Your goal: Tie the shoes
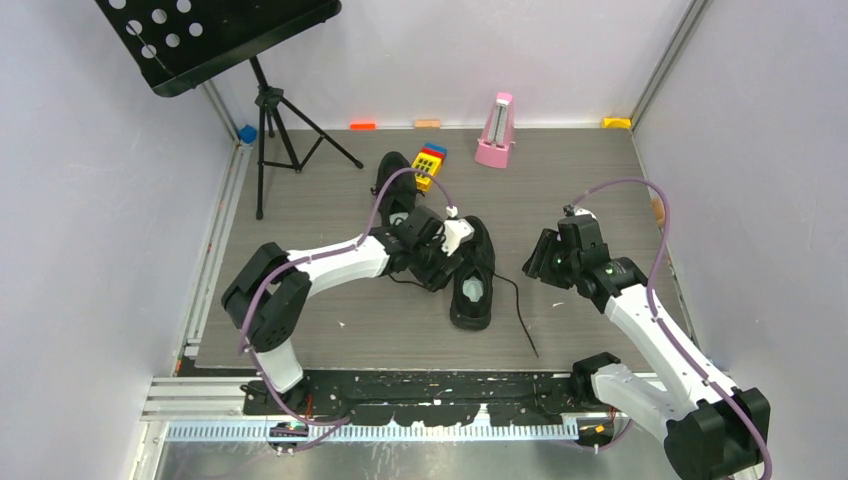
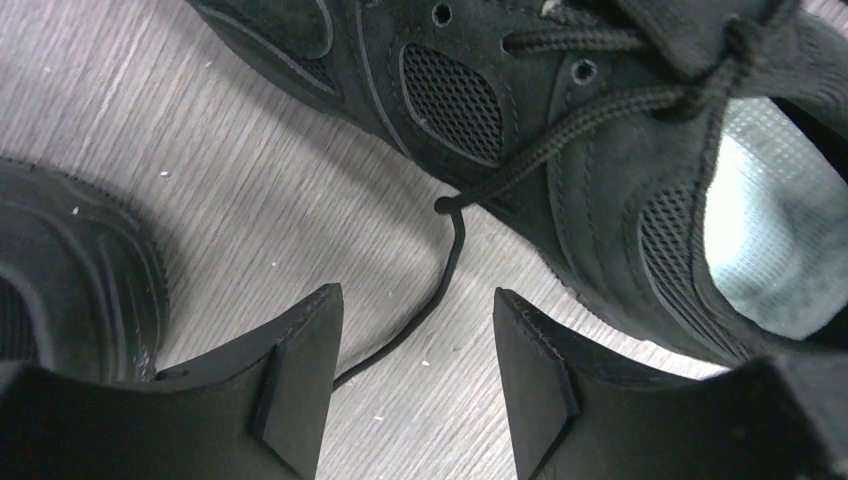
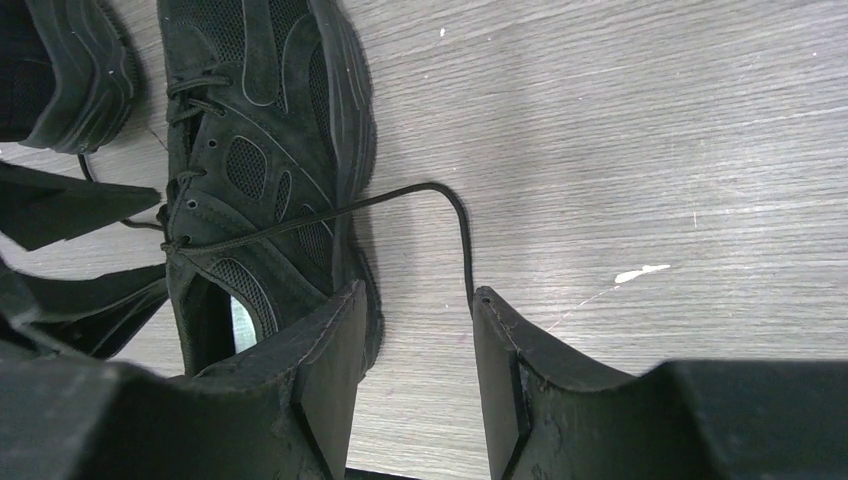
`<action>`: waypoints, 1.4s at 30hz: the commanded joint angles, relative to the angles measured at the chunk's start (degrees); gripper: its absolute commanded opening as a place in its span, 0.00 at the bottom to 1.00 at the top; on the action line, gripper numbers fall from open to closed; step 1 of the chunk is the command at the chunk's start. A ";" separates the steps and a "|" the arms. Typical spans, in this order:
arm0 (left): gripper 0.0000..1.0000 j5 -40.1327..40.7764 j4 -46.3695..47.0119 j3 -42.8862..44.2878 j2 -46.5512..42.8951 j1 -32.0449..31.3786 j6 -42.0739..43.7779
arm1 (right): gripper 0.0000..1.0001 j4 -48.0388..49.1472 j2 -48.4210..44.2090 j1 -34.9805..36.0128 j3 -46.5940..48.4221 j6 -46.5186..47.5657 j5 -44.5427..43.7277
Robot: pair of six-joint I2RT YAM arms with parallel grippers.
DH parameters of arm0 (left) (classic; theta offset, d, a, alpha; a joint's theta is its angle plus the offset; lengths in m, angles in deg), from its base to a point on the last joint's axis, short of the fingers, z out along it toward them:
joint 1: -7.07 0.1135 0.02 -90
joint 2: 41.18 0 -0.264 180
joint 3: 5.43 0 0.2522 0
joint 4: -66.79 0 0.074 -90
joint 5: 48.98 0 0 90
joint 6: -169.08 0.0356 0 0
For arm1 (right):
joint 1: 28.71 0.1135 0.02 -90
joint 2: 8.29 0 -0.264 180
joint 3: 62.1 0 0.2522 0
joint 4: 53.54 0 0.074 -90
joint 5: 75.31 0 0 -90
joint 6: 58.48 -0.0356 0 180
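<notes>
Two black shoes lie mid-table. The near shoe [image 1: 472, 285] shows its pale insole; the far shoe [image 1: 393, 180] is partly hidden behind my left arm. My left gripper [image 1: 436, 264] is open at the near shoe's left side. In the left wrist view the gripper [image 2: 415, 295] hangs over a loose lace [image 2: 455, 240] coming off that shoe [image 2: 560, 170]; the other shoe [image 2: 70, 270] is at the left. My right gripper [image 1: 545, 258] is open to the right of the near shoe. In the right wrist view the gripper [image 3: 417, 290] is beside the shoe [image 3: 260, 150], and the right lace [image 3: 440, 190] curves to its right fingertip.
A black music stand [image 1: 215, 35] on a tripod stands at the back left. A pink metronome [image 1: 496, 130] and a stack of coloured toy blocks [image 1: 430, 162] sit at the back. Small blocks line the back wall. A lace end [image 1: 520, 320] trails toward the front edge.
</notes>
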 commanded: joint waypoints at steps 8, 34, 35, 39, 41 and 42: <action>0.50 -4.06 -3.69 6.86 8.52 -0.34 2.27 | 0.49 2.10 -1.25 -0.12 3.22 1.31 2.65; 0.00 -11.63 21.02 -9.36 -12.33 8.30 -16.77 | 0.48 9.93 11.47 2.58 12.88 4.98 25.15; 0.00 -12.12 21.60 -9.44 -12.49 8.55 -17.44 | 0.48 9.98 12.63 3.66 13.97 5.45 24.73; 0.00 -14.55 24.13 -9.39 -11.48 8.60 -19.78 | 0.48 10.87 17.40 7.86 18.10 5.89 22.94; 0.00 -15.41 25.15 -9.48 -10.77 8.72 -20.84 | 0.48 11.26 19.73 9.25 19.58 5.16 21.87; 0.00 -15.82 25.60 -9.60 -10.52 8.63 -21.33 | 0.48 11.35 20.57 9.83 20.11 4.76 21.48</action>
